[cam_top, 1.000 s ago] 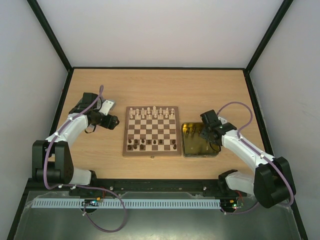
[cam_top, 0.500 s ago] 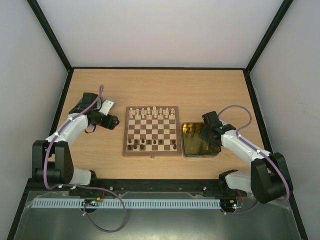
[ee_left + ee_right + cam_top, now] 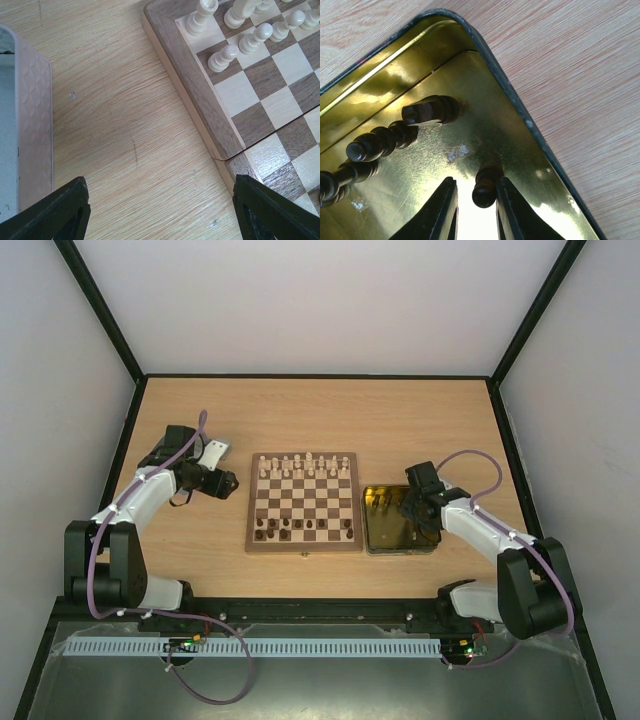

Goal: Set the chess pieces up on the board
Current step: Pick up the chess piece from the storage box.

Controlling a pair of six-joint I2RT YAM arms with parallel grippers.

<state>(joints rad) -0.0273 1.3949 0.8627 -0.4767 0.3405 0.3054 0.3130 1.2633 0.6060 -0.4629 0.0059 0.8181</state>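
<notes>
— Right claw point(image 3: 475, 212)?
— Down in the glossy yellow-lined tin point(image 3: 517, 107), narrow, straddling a dark piece point(image 3: 485, 186) standing upright. Touching one finger, gap at the other. More dark turned shapes standing beside.
— Left claw point(image 3: 161, 212)?
— Spread wide above the grained table point(image 3: 115, 130), between embossed silver lid point(image 3: 36, 115) and board point(image 3: 192, 87).
— Since a second ago?
— Right elbow drawn in slightly; left unmoved. On the far rows, upright pale pieces point(image 3: 223, 56). White walls around.
</notes>
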